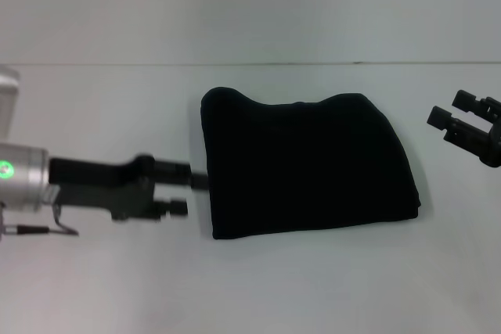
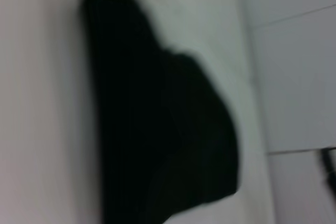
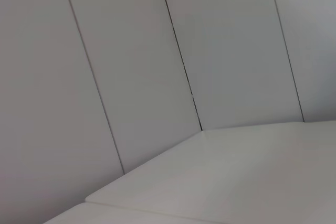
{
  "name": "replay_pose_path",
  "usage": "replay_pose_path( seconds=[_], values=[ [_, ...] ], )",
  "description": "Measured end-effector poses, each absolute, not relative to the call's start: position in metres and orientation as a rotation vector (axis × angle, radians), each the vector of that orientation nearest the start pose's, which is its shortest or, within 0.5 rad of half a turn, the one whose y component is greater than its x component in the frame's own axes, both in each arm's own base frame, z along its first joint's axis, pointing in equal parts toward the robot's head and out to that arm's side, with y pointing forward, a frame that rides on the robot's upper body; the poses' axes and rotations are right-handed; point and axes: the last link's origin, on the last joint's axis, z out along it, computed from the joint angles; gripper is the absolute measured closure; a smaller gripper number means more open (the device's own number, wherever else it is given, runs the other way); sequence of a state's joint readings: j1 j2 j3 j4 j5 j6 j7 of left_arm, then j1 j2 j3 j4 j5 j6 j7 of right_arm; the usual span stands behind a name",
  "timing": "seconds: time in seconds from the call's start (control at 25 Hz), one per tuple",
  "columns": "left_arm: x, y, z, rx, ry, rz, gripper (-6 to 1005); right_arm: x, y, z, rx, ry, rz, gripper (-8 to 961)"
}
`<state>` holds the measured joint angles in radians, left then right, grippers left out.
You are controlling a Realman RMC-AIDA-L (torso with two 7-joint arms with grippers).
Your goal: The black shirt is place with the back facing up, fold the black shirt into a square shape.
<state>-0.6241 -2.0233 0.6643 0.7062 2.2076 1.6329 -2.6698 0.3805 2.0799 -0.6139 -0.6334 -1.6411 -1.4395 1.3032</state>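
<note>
The shirt (image 1: 305, 166) lies folded into a rough rectangle at the middle of the white table (image 1: 313, 287) — its far edge wavy, its near edge straight; in the left wrist view it fills the middle as a dark blur (image 2: 157, 124). The left gripper (image 1: 188, 191) is moving well above the table by the shirt's left edge, upper finger (image 1: 196, 178) in the air by the fabric, not touching it, lower one just short — fingers spread a little, nothing visibly pinched. The right gripper (image 1: 463, 123) hangs well apart on the right, fingers spread, holding nothing.
</note>
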Motion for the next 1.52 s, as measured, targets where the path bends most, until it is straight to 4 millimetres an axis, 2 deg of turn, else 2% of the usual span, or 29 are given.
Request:
replay_pose_path(
  seconds=[0.16,0.44,0.6,1.28,1.52],
  values=[
    [-0.260,0.340,-0.005,2.031,2.308,0.420,346,0.296,0.331,0.045,-2.223,0.701,0.963,222],
    [-0.266,0.348,-0.036,1.981,2.452,0.493,384,0.290,0.339,0.048,-2.214,0.679,0.981,222],
    [-0.266,0.351,-0.040,2.020,2.465,0.462,408,0.289,0.341,0.051,-2.193,0.678,0.992,221],
    [-0.265,0.353,-0.052,2.052,2.473,0.418,405,0.292,0.342,0.059,-2.146,0.685,1.016,221],
    [-0.261,0.354,-0.059,2.074,2.471,0.396,452,0.295,0.341,0.059,-2.133,0.697,1.022,221]
  ],
)
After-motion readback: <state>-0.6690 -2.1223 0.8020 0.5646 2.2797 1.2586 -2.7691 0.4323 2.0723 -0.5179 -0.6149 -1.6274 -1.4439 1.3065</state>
